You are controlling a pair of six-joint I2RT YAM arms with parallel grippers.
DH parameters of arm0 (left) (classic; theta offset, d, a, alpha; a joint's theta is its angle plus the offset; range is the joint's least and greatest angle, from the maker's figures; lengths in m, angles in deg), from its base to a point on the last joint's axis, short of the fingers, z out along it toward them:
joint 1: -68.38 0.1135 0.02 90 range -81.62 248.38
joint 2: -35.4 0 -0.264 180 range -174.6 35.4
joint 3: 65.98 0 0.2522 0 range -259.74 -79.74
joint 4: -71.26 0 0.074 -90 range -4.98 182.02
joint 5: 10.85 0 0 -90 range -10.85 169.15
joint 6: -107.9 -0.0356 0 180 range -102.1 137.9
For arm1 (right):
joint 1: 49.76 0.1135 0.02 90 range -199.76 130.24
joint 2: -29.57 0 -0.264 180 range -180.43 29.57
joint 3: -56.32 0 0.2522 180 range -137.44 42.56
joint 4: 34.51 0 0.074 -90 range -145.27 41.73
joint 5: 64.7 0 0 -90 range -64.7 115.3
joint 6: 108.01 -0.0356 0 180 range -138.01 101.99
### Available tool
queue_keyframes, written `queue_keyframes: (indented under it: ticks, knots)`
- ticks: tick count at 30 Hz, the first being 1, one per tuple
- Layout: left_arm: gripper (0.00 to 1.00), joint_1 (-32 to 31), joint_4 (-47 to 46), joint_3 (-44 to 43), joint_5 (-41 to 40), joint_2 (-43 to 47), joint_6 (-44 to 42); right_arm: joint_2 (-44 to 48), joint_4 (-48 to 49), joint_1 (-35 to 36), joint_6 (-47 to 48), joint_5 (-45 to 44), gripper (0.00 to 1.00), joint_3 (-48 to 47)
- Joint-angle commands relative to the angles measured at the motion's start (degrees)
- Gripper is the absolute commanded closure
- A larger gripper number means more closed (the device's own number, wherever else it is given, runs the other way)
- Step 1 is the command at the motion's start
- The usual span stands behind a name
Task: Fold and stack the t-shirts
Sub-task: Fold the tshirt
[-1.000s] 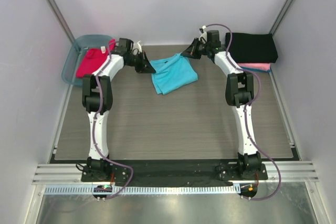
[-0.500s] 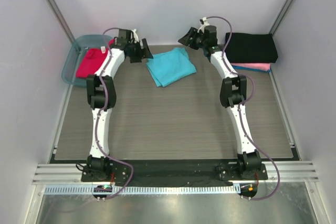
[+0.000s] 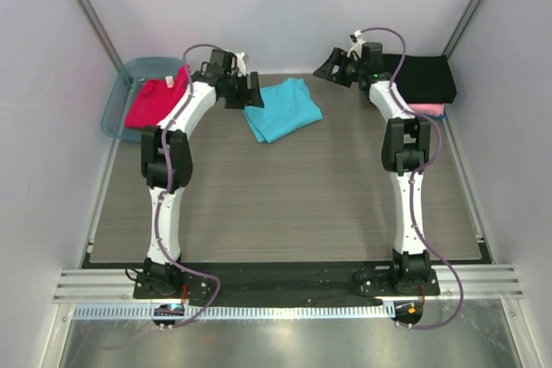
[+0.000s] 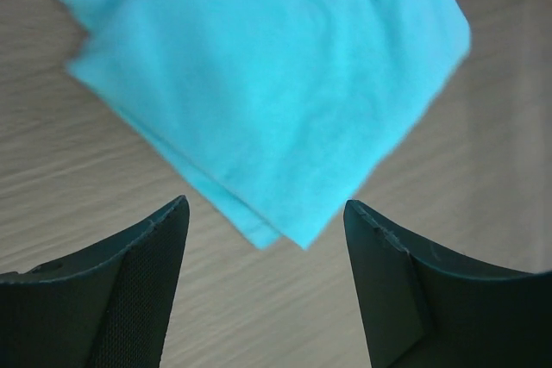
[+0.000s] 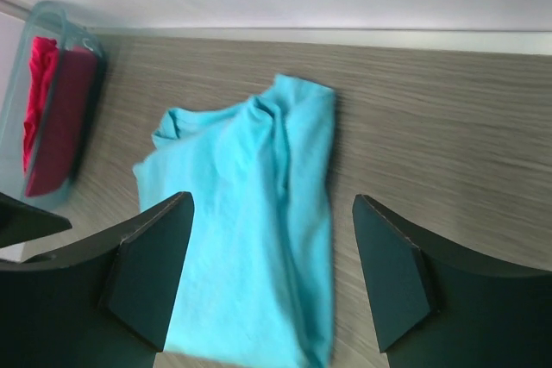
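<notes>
Shows turquoise shirt (image 3: 282, 109) folded, flat on counter (image 3: 285, 204) at far centre, gripped by neither arm. Shows left tool (image 3: 256, 92) released, jaws wide, at the shirt's left edge; in left wrist view, frames a folded corner of the shirt between empty fingers (image 4: 138, 282). Shows right tool (image 3: 321, 69) also released, jaws apart, raised to the right of the shirt, grasping nothing. Locates black shirt (image 3: 423, 75) folded at far right atop pink shirt (image 3: 429, 110), and red shirt (image 3: 151, 102) in tub (image 3: 110, 109) at far left.
</notes>
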Motion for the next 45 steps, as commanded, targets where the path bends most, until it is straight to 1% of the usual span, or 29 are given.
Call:
queue_keyframes:
  ticks: [1, 4, 6, 8, 10, 14, 21, 23, 26, 27, 28, 30, 31, 33, 34, 35, 37, 38, 39, 40, 41, 42, 43, 45]
  knots:
    - [0.27, -0.46, 0.63, 2.19, 9.19, 1.96, -0.87, 4.77, -2.20, -1.45, 5.08, 4.07, 0.20, 3.92]
    - [0.29, -0.90, -0.87, 2.54, 13.94, 0.38, 0.80, 3.98, -2.82, -1.81, 4.30, 6.00, 0.20, 5.95]
    - [0.32, -1.34, -2.27, 2.37, 16.39, -1.54, 1.68, 2.84, -2.73, -1.72, 3.59, 7.84, 0.21, 6.74]
    - [0.33, -1.60, -3.76, 1.40, 17.98, -3.31, 2.91, 2.57, -2.47, -1.81, 2.37, 9.95, 0.24, 8.41]
    - [0.34, -2.22, -4.47, 0.00, 18.43, -5.85, 3.27, 2.31, -2.03, -1.72, 1.66, 10.84, 0.25, 9.64]
    - [0.35, -3.45, -5.35, -2.28, 19.13, -9.73, 3.44, 2.40, -0.63, -1.89, -0.27, 12.33, 0.26, 11.14]
    - [0.38, -5.12, -4.92, -1.77, 20.19, -12.72, 2.66, 3.27, 0.61, -1.89, -2.04, 13.66, 0.27, 16.05]
    - [0.41, -5.12, -3.43, -1.15, 20.71, -12.72, 1.34, 5.29, 0.78, -1.89, -1.86, 12.86, 0.28, 19.74]
    - [0.48, -5.12, 1.57, -1.15, 19.23, -12.37, -4.18, 9.58, 1.66, -1.89, -2.12, 13.39, 0.29, 26.41]
    - [0.51, -5.21, 3.16, -1.58, 17.22, -12.19, -7.68, 10.65, 1.66, -2.07, -2.30, 13.65, 0.29, 29.56]
    - [0.53, -5.12, 6.56, -1.76, 16.24, -12.11, -9.20, 11.88, 1.84, -2.24, -2.82, 14.00, 0.29, 31.07]
    - [0.54, -5.12, 9.66, -2.03, 14.05, -11.49, -12.36, 15.39, 2.10, -2.77, -3.44, 14.18, 0.29, 35.72]
    - [0.54, -5.12, 12.55, -1.77, 13.51, -11.14, -15.42, 16.54, 2.27, -2.86, -3.44, 14.27, 0.29, 37.14]
    - [0.57, -5.12, 15.90, -2.02, 12.55, -10.61, -17.47, 20.40, 2.28, -3.12, -3.44, 14.09, 0.29, 41.69]
    - [0.58, -5.21, 19.83, -2.55, 12.45, -10.61, -20.61, 21.72, 2.36, -3.04, -3.35, 14.09, 0.29, 43.38]
    - [0.60, -5.12, 21.70, -2.64, 12.28, -10.61, -21.33, 24.86, 2.63, -3.12, -3.61, 14.01, 0.29, 45.13]
    - [0.62, -5.21, 25.65, -1.25, 11.84, -9.83, -23.35, 28.13, 3.50, -3.12, -4.58, 13.66, 0.29, 51.02]
    - [0.61, -5.21, 25.93, 0.33, 11.58, -8.95, -23.62, 29.71, 4.12, -3.04, -5.28, 13.48, 0.29, 53.13]
    - [0.61, -5.21, 25.76, 2.00, 11.23, -7.90, -23.63, 33.21, 4.12, -2.86, -5.37, 12.96, 0.29, 57.15]
    - [0.60, -5.21, 24.63, 3.84, 10.96, -5.19, -23.71, 35.07, 4.30, -2.25, -5.37, 12.69, 0.29, 59.37]
    - [0.59, -5.21, 23.75, 8.21, 10.87, -3.77, -23.63, 36.83, 4.99, -1.90, -5.03, 12.51, 0.29, 61.65]
    - [0.59, -5.29, 22.69, 10.17, 10.52, -2.54, -23.80, 38.94, 5.18, -1.72, -4.94, 11.47, 0.29, 66.29]
    - [0.59, -5.38, 20.94, 12.28, 10.17, -0.96, -24.15, 42.70, 5.61, -1.28, -5.20, 11.37, 0.29, 68.68]
    - [0.59, -5.91, 19.70, 16.14, 9.29, 2.04, -24.76, 46.67, 5.62, -0.49, -5.20, 11.11, 0.29, 74.65]
